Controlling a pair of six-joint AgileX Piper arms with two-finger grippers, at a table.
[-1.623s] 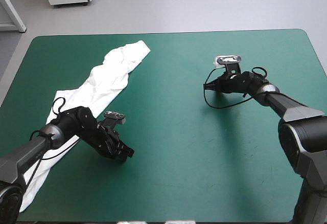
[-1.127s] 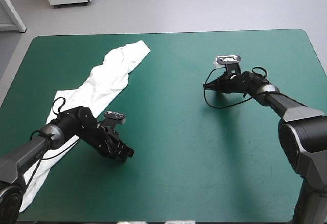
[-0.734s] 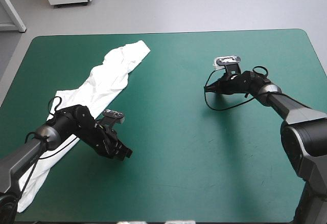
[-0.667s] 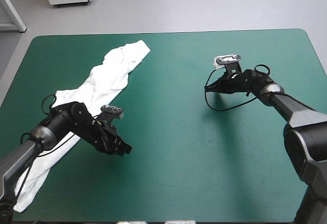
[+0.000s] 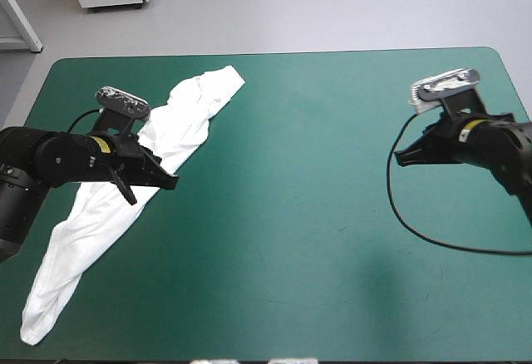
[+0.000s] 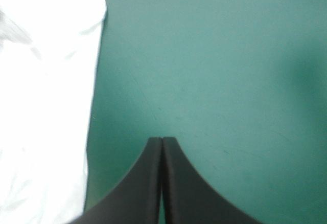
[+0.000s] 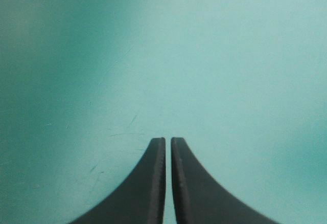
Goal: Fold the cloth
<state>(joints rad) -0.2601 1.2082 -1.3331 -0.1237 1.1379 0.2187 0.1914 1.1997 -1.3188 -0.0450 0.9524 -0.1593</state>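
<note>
Moved: both arms drawn back; left end effector now at the edge of T-shirt.
Grip: it pinched closed, right end effector opening slightly, both empty.
Advice: part fingers, pinch corners, spread flat first.

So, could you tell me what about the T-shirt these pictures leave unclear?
High view: the left gripper covers part of the middle of the T-shirt.
Left wrist view: the T-shirt is cut off by the picture's edge, a white field, only a few soft folds to read.
Right wrist view: only teal-green cover ahead of the right gripper; no T-shirt.
</note>
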